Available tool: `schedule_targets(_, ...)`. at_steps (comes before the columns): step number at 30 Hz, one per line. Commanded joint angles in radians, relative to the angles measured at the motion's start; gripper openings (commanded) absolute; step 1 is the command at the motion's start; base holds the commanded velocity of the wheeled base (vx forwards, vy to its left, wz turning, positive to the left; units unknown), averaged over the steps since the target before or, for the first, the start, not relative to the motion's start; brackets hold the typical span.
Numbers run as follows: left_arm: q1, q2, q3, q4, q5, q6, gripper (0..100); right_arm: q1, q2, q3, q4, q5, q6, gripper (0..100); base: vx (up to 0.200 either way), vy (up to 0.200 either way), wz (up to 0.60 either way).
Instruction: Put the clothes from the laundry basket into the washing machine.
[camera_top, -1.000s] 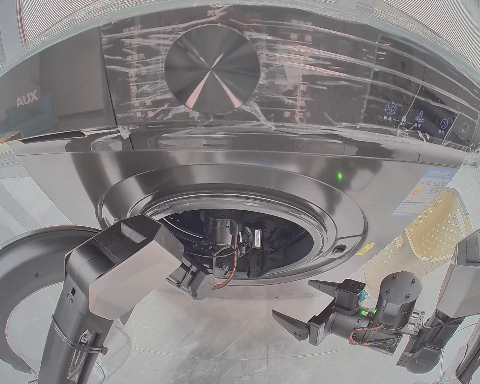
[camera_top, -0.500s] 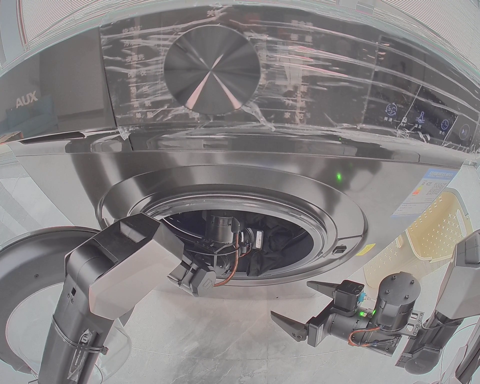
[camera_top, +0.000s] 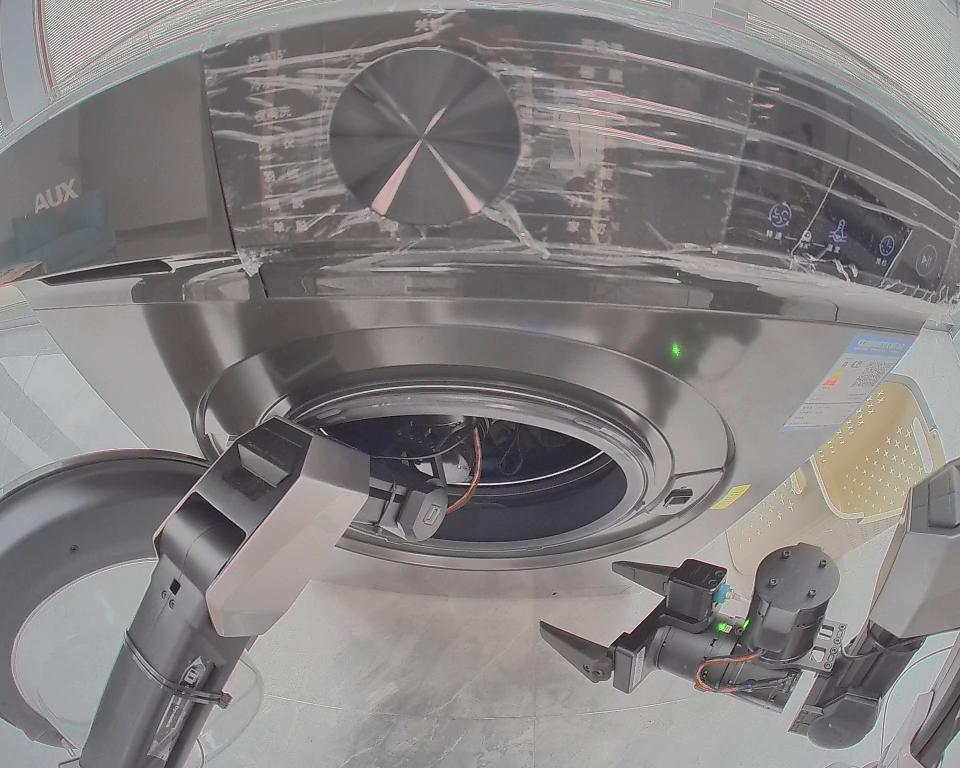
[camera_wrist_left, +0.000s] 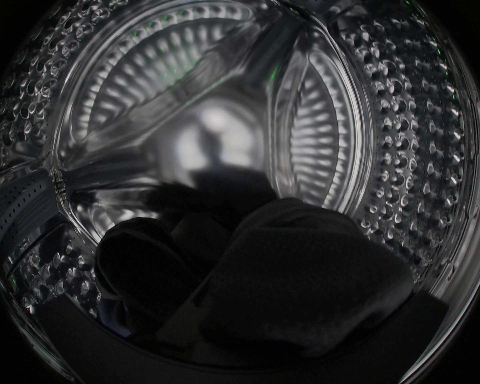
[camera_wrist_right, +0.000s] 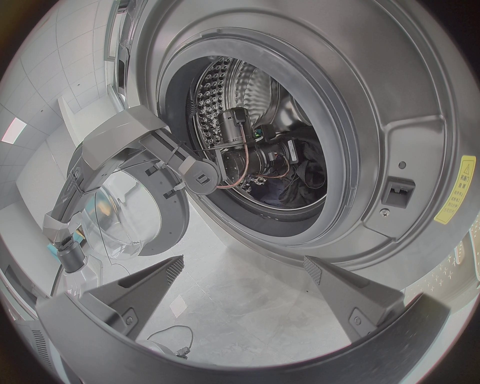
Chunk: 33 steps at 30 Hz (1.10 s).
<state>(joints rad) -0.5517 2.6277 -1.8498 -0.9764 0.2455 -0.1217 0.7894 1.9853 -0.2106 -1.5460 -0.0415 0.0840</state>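
Left end effector (camera_wrist_right: 300, 155), set deep inside the drum (camera_wrist_left: 400, 125) by the dark clothes (camera_wrist_left: 300, 280) lying at its bottom; how far it is open cannot be told. Right end effector (camera_top: 580, 600), held wide open and empty over the floor (camera_top: 450, 680), below the washing machine's (camera_top: 500, 350) door rim. Risk: fabric may be caught on the left fingers and dragged out at withdrawal, or the wrist cable (camera_top: 470, 480) snagged on the rim.

Bright, glare on washer front (camera_top: 560, 150); drum (camera_wrist_left: 400, 125) interior v. dim; fisheye edges
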Motion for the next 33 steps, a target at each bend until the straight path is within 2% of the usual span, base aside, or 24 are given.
schedule_targets(1, 0.003, 0.026, -0.029, -0.015, 0.003, -0.001, 0, 0.001, 0.001, -0.003, 0.000, 0.000, -0.001, 100, 0.000, 0.000, 0.00)
schedule_targets(2, 0.001, 0.026, -0.022, -0.019, 0.003, -0.001, 0, 0.001, 0.003, -0.003, 0.000, 0.000, 0.000, 100, 0.000, 0.000, 0.00)
schedule_targets(3, 0.001, 0.026, -0.019, -0.021, 0.003, -0.001, 100, 0.001, 0.003, -0.003, 0.000, 0.000, 0.000, 100, 0.000, 0.000, 0.00)
schedule_targets(6, -0.001, 0.023, 0.007, -0.031, 0.005, -0.003, 100, 0.001, 0.003, -0.003, 0.000, 0.000, 0.000, 100, 0.000, 0.000, 0.00)
schedule_targets(11, -0.016, -0.107, 0.297, 0.015, 0.001, 0.002, 100, 0.001, 0.001, -0.003, 0.000, 0.000, 0.000, 100, 0.000, 0.000, 0.00)
schedule_targets(13, -0.028, -0.138, 0.366, 0.033, -0.012, 0.002, 100, 0.001, 0.001, -0.003, 0.000, 0.000, -0.001, 100, 0.000, 0.000, 0.00)
schedule_targets(23, -0.031, -0.074, 0.351, 0.038, -0.017, 0.014, 100, 0.010, -0.002, -0.003, 0.000, -0.001, 0.000, 100, 0.000, 0.000, 0.00)
schedule_targets(24, -0.027, -0.064, 0.348, 0.038, -0.015, 0.019, 0, 0.010, 0.000, -0.003, 0.000, -0.001, 0.000, 100, 0.000, 0.000, 0.00)
schedule_targets(27, -0.013, -0.044, 0.328, 0.036, -0.017, 0.033, 0, 0.010, 0.000, -0.003, 0.000, -0.001, 0.000, 100, 0.000, 0.000, 0.00)
schedule_targets(30, -0.004, -0.009, 0.242, 0.018, -0.011, 0.020, 0, 0.010, 0.000, -0.004, 0.000, -0.001, 0.000, 100, 0.000, 0.000, 0.00)
schedule_targets(33, -0.001, 0.034, 0.098, -0.008, 0.009, 0.005, 0, 0.010, 0.001, -0.004, 0.000, -0.001, 0.000, 100, 0.000, 0.000, 0.00)
